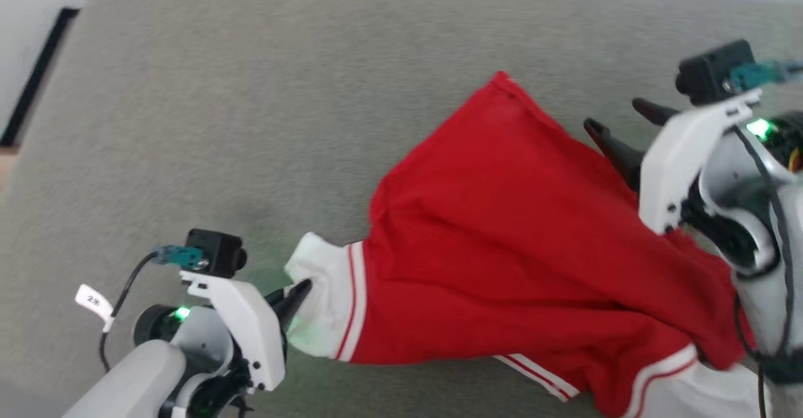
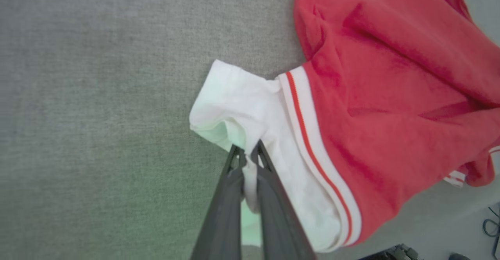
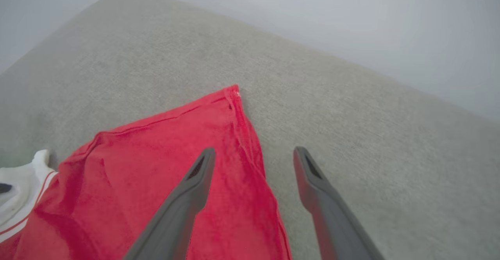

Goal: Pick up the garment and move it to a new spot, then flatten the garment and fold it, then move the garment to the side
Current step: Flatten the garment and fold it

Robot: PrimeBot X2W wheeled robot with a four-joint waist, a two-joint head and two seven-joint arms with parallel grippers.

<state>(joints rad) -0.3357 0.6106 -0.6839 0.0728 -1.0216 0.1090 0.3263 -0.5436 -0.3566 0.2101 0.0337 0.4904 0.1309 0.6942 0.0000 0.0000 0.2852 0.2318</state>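
The big grey mat (image 1: 251, 91) has a round corner at the far left and a long far edge. Most of it is bare, so there is lots of room to the left of the shirt and past it. The shirt (image 1: 502, 248) lies bunched on the near right part of the mat. One red corner of it points to the far edge, and it does not reach any far edge of the mat. Its near right part goes under the right arm. The white sleeve end (image 1: 320, 305) with a red stripe sticks out to the left. The left gripper (image 1: 301, 289) has its fingers pressed together, pinching that white sleeve end. The right gripper (image 3: 254, 151) has its fingers spread wide over the shirt's right edge, holding nothing. A small white tag (image 1: 94, 303) hangs on the left arm's cable; its writing is short and black.
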